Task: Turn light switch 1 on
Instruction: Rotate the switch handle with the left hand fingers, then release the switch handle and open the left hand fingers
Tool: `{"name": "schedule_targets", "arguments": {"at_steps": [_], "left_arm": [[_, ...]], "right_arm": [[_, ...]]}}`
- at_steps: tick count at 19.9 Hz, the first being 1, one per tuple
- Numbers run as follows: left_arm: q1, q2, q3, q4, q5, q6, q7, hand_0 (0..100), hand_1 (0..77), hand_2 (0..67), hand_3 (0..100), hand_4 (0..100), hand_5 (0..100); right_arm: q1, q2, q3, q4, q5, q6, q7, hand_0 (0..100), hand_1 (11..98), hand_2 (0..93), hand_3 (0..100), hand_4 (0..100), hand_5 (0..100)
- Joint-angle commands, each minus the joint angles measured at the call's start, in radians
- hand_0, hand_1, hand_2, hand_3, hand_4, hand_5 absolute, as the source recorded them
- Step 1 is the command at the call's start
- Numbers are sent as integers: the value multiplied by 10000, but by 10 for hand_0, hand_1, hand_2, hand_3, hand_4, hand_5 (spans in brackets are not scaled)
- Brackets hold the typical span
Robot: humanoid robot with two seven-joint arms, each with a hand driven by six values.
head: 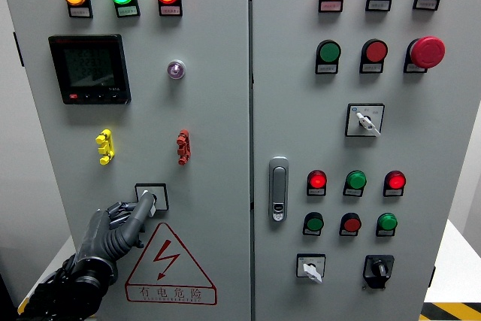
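The left hand [124, 219] reaches up with fingers pinched on the switch [150, 198], whose knob sits right at its fingertips, just above the hand.

Warning triangle [170, 264] on cabinet door: "有电危险"; button labels unreadable.

left hand [120, 227] reaches up from lower left, fingers [141, 212] pinched on rotary switch [151, 198] on left cabinet door [210, 125], just above triangular warning sign [169, 267]; orange, green, red lamps lit up top
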Motion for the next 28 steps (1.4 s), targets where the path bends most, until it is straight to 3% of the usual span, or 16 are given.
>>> {"name": "schedule_targets", "arguments": {"at_steps": [1,16,21,28], "left_arm": [[1,1,13,-1,1,2,3,566,457,502,902,1000,730],[-91,1,28,76,-15,78,3,674,426,500,903,1000,730],[-76,1,28,76,-15,93,-12,724,379,498,904,1000,729],[-76,-14,59,61,-30,78,-12,514,397,495,903,1000,725]], "right_arm": [[-2,0,0,0,0,0,-6,0,226,0,110,230,146],[-2,0,0,0,0,0,-6,0,226,0,111,230,146],[-2,0,0,0,0,0,9,0,225,0,111,230,146],[-2,0,0,0,0,0,10,0,226,0,111,230,145]]}}
